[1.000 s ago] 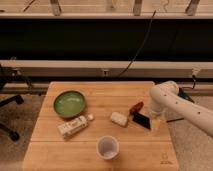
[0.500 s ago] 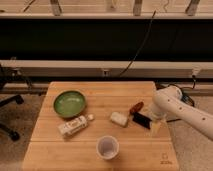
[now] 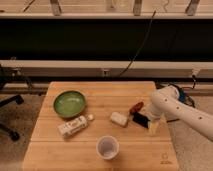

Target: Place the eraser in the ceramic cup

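Note:
The black eraser [image 3: 140,120] lies flat on the wooden table [image 3: 60,155], right of centre. The gripper [image 3: 152,127] is at the end of the white arm [image 3: 175,111] that reaches in from the right. It is low over the table, right against the eraser's right end. The whitish ceramic cup [image 3: 107,147] stands upright and empty near the front edge, left of and nearer than the eraser.
A small white rounded block [image 3: 119,118] lies just left of the eraser, and a reddish-brown oblong thing [image 3: 136,107] just behind it. A green bowl [image 3: 69,103] sits at the back left, with a white bottle [image 3: 74,126] lying in front of it.
The arm has shifted slightly at the table's right side, with the gripper staying by the eraser. The eraser and the other objects have not visibly moved.

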Tool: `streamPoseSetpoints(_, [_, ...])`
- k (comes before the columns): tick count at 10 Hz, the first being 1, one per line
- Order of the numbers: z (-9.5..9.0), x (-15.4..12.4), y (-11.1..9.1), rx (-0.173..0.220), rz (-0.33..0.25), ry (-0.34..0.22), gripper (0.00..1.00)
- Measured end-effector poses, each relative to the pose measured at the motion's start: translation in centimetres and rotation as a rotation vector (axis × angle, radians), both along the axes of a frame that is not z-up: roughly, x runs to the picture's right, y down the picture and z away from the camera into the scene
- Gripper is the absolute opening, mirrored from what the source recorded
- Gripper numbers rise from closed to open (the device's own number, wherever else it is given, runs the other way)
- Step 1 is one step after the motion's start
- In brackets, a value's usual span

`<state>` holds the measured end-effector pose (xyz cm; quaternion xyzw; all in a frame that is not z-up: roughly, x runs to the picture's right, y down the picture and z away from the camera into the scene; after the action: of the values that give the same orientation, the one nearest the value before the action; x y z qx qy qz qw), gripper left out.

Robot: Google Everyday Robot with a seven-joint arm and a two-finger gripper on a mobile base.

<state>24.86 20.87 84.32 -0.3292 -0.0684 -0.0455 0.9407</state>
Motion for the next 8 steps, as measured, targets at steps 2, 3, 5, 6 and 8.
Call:
streamPoseSetpoints(2, [-0.04,-0.07,0.26,-0.011,0.000,0.004,0.61])
streamPoseSetpoints(3, [-0.05,-0.06,0.28,-0.013,0.001,0.005,0.53])
streamPoseSetpoints(5, [0.11,0.24,0.59,-0.021,0.006,0.010,0.30])
streamPoseSetpoints(6, [0.14,0.30,0.71,-0.025,0.011,0.010,0.23])
streamPoseSetpoints(8, [0.22,0.58,0.90,-0.029,0.013,0.013,0.04])
